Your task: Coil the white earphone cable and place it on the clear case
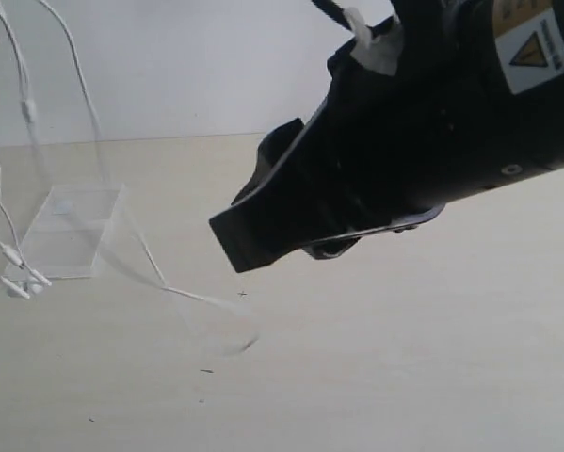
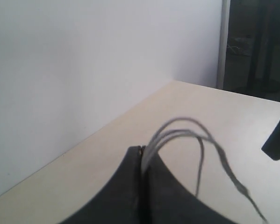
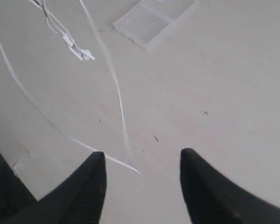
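The white earphone cable (image 1: pixel 23 104) hangs in several strands from the upper left. Its earbuds (image 1: pixel 20 284) dangle just beside the clear case (image 1: pixel 70 231), which lies flat on the table. A loose loop hangs in the air above the table (image 1: pixel 201 299). In the left wrist view, my left gripper (image 2: pixel 142 151) is shut on looped cable strands (image 2: pixel 186 128), held high above the table. My right gripper (image 3: pixel 143 156) hovers open over the table with nothing between its fingers. The cable's loose loop hangs just ahead of its fingertips, and the earbuds (image 3: pixel 81 53) and case (image 3: pixel 154 18) are farther off.
My right arm's black body (image 1: pixel 404 141) fills the upper right of the exterior view and hides the table behind it. A white wall (image 1: pixel 187 66) runs behind the beige table (image 1: pixel 404 358). A dark doorway (image 2: pixel 256 46) shows in the left wrist view.
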Controlling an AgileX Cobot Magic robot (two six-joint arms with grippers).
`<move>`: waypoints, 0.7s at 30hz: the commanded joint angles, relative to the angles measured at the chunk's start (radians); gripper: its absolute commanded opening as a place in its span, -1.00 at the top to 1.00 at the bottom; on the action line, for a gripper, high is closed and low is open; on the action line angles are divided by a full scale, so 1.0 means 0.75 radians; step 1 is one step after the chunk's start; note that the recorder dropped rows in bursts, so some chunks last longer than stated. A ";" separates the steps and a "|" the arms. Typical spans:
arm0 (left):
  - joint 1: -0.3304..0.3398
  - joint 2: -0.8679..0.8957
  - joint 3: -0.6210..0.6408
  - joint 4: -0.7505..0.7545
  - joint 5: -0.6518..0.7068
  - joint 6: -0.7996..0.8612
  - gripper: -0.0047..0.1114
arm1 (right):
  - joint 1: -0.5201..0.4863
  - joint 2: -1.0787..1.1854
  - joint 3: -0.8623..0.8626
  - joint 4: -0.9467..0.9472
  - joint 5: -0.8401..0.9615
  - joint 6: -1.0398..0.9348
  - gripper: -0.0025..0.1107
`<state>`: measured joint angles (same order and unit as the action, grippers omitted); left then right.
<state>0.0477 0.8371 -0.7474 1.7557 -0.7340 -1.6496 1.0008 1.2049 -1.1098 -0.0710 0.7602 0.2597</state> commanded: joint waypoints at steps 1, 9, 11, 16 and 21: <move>0.004 -0.008 0.004 -0.015 0.020 -0.008 0.92 | -0.001 -0.005 0.006 0.061 0.022 -0.063 -0.14; 0.004 -0.008 0.004 -0.015 0.020 -0.051 0.92 | -0.001 -0.005 0.006 0.168 -0.011 -0.243 -0.14; 0.004 -0.008 0.004 -0.015 0.020 -0.069 0.92 | -0.001 -0.005 0.006 0.180 -0.031 -0.309 -0.14; 0.004 -0.008 0.004 -0.015 0.020 -0.101 0.92 | -0.001 -0.005 0.006 0.271 -0.076 -0.408 -0.13; 0.004 -0.008 0.004 -0.015 0.022 -0.122 0.92 | -0.001 -0.005 0.006 0.386 -0.151 -0.546 -0.04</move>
<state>0.0477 0.8371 -0.7474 1.7557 -0.7320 -1.7275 1.0008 1.2049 -1.1098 0.1672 0.6966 -0.0816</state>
